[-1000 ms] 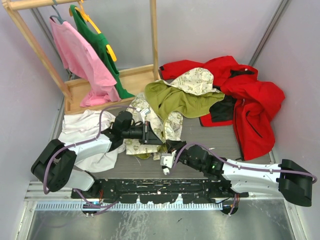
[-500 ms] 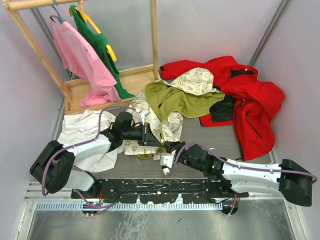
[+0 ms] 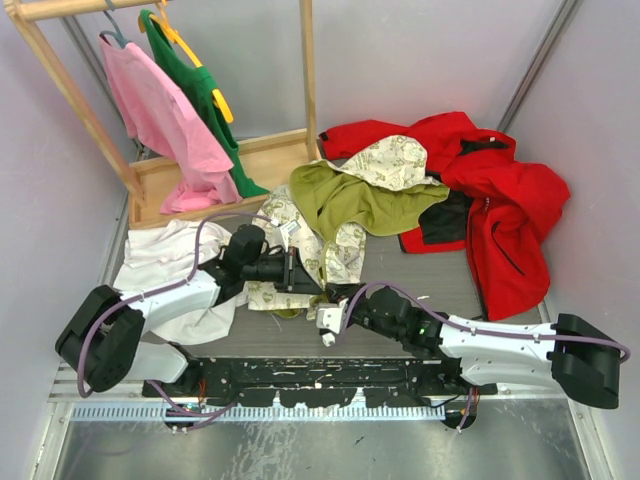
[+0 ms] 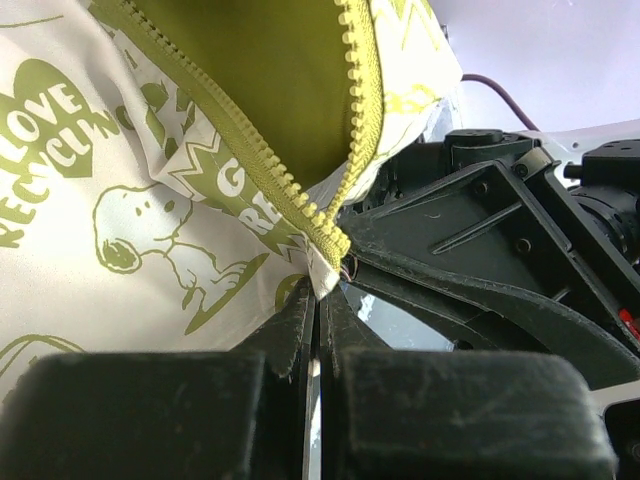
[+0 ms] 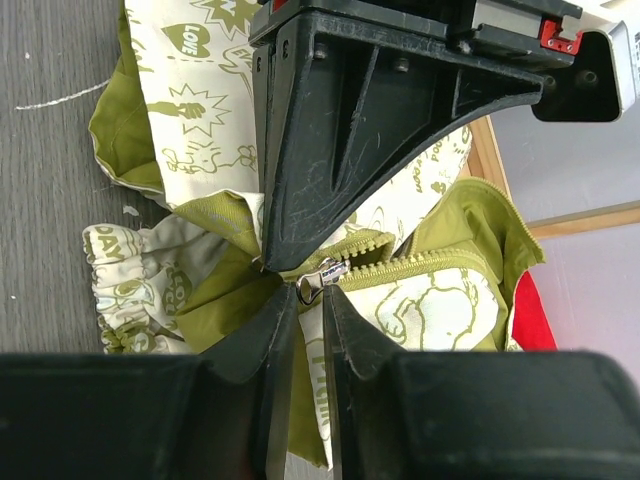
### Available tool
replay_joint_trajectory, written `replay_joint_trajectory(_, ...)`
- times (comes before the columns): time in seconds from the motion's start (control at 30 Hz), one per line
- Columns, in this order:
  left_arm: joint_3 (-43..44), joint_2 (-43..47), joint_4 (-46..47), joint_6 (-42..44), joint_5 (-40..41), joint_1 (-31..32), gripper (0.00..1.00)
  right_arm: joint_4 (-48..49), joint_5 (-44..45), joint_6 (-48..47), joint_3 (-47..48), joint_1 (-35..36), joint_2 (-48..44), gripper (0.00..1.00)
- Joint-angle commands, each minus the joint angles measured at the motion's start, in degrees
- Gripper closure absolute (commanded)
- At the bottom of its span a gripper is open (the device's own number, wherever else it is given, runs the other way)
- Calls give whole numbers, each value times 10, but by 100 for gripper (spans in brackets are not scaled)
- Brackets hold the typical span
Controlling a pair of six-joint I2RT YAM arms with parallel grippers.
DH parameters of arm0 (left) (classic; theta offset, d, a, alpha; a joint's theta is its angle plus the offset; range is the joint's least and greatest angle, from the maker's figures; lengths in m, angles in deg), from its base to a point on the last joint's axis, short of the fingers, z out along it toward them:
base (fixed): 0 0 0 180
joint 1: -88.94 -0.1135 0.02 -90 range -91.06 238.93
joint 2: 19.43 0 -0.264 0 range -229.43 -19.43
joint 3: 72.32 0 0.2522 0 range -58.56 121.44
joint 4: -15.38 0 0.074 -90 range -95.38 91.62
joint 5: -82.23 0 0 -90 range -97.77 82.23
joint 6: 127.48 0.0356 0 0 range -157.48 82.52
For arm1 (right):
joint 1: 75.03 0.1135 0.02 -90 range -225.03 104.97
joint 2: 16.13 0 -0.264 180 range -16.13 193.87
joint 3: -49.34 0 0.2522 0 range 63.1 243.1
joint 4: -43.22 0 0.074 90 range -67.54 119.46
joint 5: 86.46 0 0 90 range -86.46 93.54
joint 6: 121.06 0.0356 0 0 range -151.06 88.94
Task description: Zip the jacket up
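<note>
While "LOVE RECYCLING" reads at upper left on the jacket (image 4: 150, 230), left gripper (image 4: 318, 300) pinches its zipper edge and right gripper (image 5: 310, 295) is part open at the zipper pull.

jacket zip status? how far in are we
Done: both sides of the jacket meet at the zipper's bottom end. In hand: left gripper pinches the tape end there, and right gripper is part open around the zipper pull. Left: the teeth above spread apart in a V, so the whole pull-up run remains.
</note>
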Motion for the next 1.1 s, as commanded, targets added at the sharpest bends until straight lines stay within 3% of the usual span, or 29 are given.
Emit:
replay_joint_trajectory(0.0, 18, 24, -8, 17, -9, 8, 100, 49, -1, 15, 32, 2, 3, 77)
replay_joint_trajectory(0.77, 24, 34, -42, 46, 8, 18, 100, 37, -17, 46, 39, 2, 10, 80)
replay_joint_trajectory(1.07, 32, 67, -85, 110, 27, 24, 100, -23, -25, 54, 52, -1, -14, 68)
